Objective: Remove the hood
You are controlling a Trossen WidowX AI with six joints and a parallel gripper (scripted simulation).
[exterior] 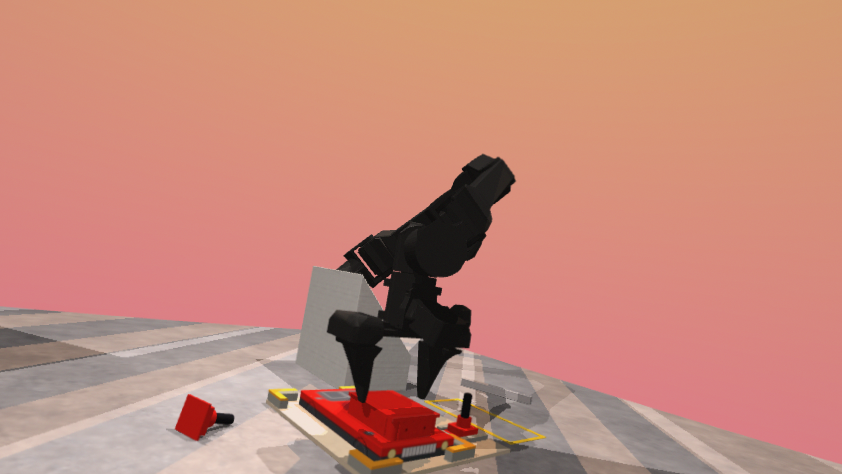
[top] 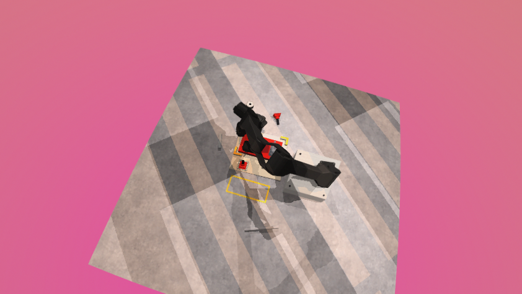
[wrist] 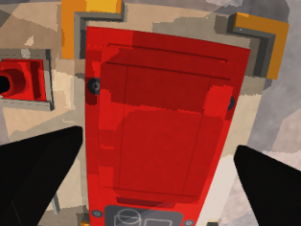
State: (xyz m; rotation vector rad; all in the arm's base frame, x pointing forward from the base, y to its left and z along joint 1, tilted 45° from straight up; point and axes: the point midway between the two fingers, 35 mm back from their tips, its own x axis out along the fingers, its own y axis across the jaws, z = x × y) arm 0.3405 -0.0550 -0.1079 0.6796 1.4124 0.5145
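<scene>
The red toy car sits on a beige base plate between orange and yellow corner brackets. Its hood is in place on the body, at the end with the grille. My gripper is open and empty. It points down with one fingertip on each side of the car, just above or at its top; I cannot tell if they touch. The yellow marked rectangle lies on the table beside the plate, with nothing in it.
A red holder with a black peg stands on the plate beside the car. A loose red piece with a black peg lies apart. A grey bar and the arm's white mounting block are nearby.
</scene>
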